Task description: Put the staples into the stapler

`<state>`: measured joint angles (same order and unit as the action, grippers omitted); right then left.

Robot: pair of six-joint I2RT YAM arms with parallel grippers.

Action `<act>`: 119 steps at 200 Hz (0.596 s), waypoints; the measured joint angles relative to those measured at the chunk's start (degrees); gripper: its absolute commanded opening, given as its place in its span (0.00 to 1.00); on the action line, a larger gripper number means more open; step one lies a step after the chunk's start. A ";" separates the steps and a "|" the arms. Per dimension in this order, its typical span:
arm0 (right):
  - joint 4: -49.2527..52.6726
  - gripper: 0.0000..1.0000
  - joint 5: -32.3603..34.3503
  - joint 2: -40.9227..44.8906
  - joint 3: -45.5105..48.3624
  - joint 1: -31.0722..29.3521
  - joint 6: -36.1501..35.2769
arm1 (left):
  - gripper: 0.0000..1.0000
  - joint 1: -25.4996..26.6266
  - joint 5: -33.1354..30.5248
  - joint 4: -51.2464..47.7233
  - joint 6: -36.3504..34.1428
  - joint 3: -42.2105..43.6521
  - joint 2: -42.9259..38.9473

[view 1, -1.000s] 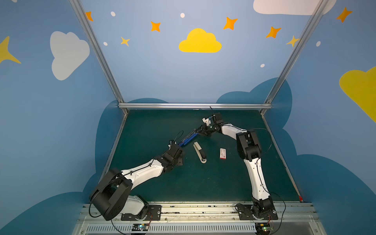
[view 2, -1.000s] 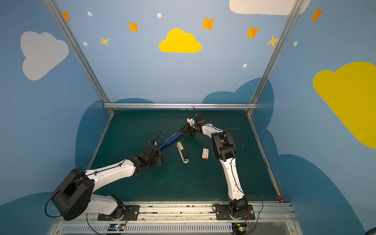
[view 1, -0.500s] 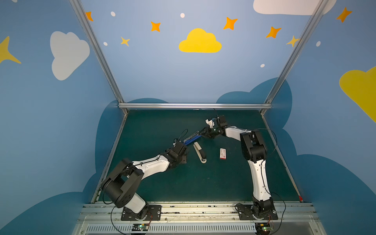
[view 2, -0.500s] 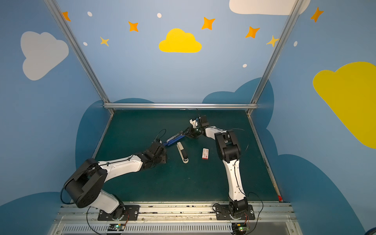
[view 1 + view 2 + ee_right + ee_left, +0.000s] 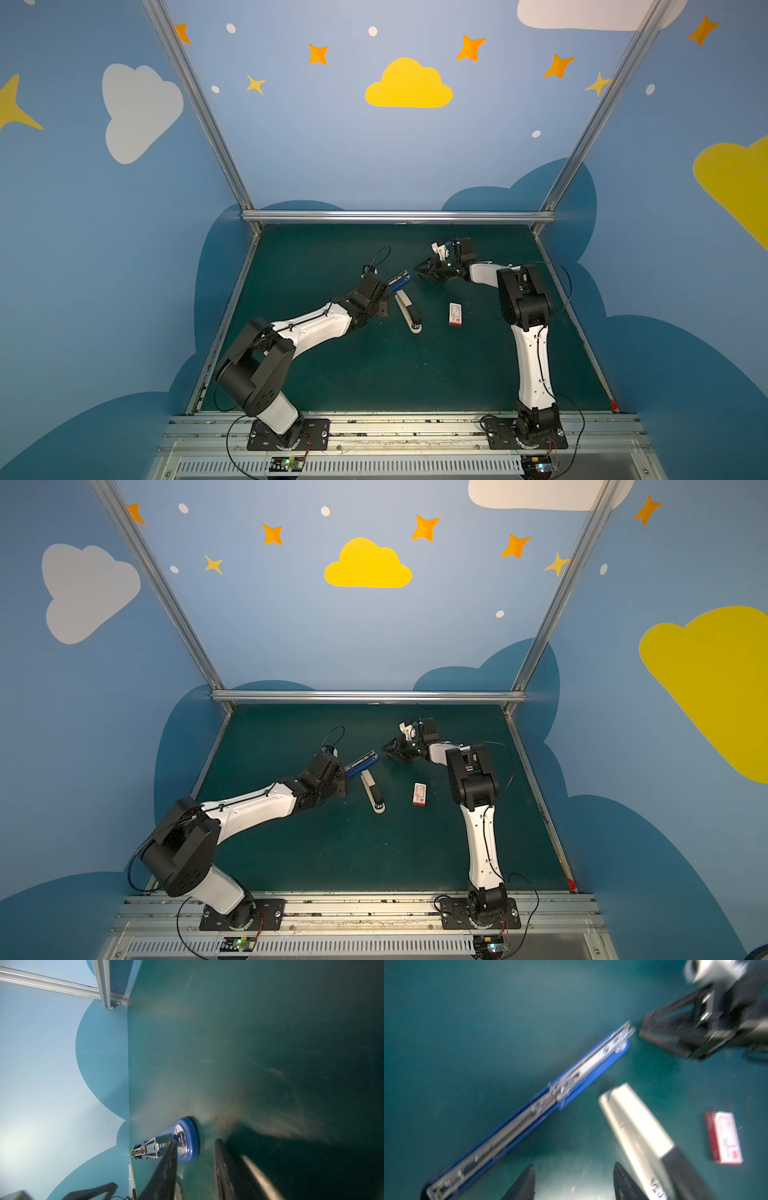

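A blue stapler (image 5: 400, 281) lies opened out flat on the green mat (image 5: 332, 374), its metal magazine (image 5: 593, 1061) facing up. My left gripper (image 5: 574, 1169) hovers at its near end, open, with only bare mat between the fingers; the stapler lies just outside one finger. My right gripper (image 5: 419, 269) sits low just past the stapler's far, rounded end (image 5: 187, 1140). It is open (image 5: 195, 1144) and nothing is between its fingers. The white-and-red staples box (image 5: 455, 313) lies shut on the mat to the right, so the staples are hidden.
A white-and-black stapler (image 5: 409, 314) lies closed between the blue one and the box, close to my left gripper's finger (image 5: 623, 1180). An aluminium rail (image 5: 399, 216) bounds the back of the mat, and blue walls stand on both sides.
The left wrist has moved forward along the blue stapler and its jaws have widened. The right gripper no longer touches the stapler's far end, which now lies lower.
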<state>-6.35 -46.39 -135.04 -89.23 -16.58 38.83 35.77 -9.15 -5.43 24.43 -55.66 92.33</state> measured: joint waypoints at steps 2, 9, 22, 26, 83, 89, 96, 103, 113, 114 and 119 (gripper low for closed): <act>-0.02 0.32 0.00 0.00 0.02 0.00 0.00 | 0.58 -0.09 0.04 0.02 -0.15 -0.28 0.11; 0.07 0.31 0.00 0.00 0.07 0.00 -0.02 | 0.57 -0.39 0.50 0.07 -0.57 -1.46 0.68; 0.44 0.31 0.00 0.02 0.04 0.00 -0.17 | 0.55 -0.81 1.36 0.09 -1.25 -2.54 1.68; 0.61 0.31 0.00 0.02 0.04 0.00 -0.22 | 0.53 -0.92 1.73 0.11 -1.31 -2.58 2.08; 4.39 0.31 0.66 3.45 2.45 0.00 -1.05 | 0.47 -1.07 7.58 0.52 -0.13 -1.25 8.81; 4.81 0.30 0.85 4.42 3.19 0.00 -1.25 | 0.49 -1.14 7.80 0.59 0.02 -1.18 9.46; 5.20 0.30 0.96 5.75 4.11 0.00 -1.57 | 0.52 -1.31 7.91 0.79 0.28 -1.09 10.16; 5.44 0.30 1.05 7.02 4.96 0.00 -1.70 | 0.54 -1.66 7.98 0.98 0.55 -0.98 10.73; 5.88 0.30 1.27 9.03 6.27 0.00 -1.90 | 0.55 -2.45 8.04 1.16 0.90 -0.87 11.26; 5.92 0.30 1.29 9.49 6.45 0.00 -1.92 | 0.55 -2.54 8.09 1.18 0.96 -0.87 11.30; 6.14 0.31 1.38 10.62 7.06 0.00 -2.05 | 0.56 -3.10 8.24 1.53 1.14 -0.87 11.45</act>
<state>-0.21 -45.01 -124.42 -82.17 -16.58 36.77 32.67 -0.91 -3.90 25.56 -56.53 103.79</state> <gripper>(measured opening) 0.305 0.547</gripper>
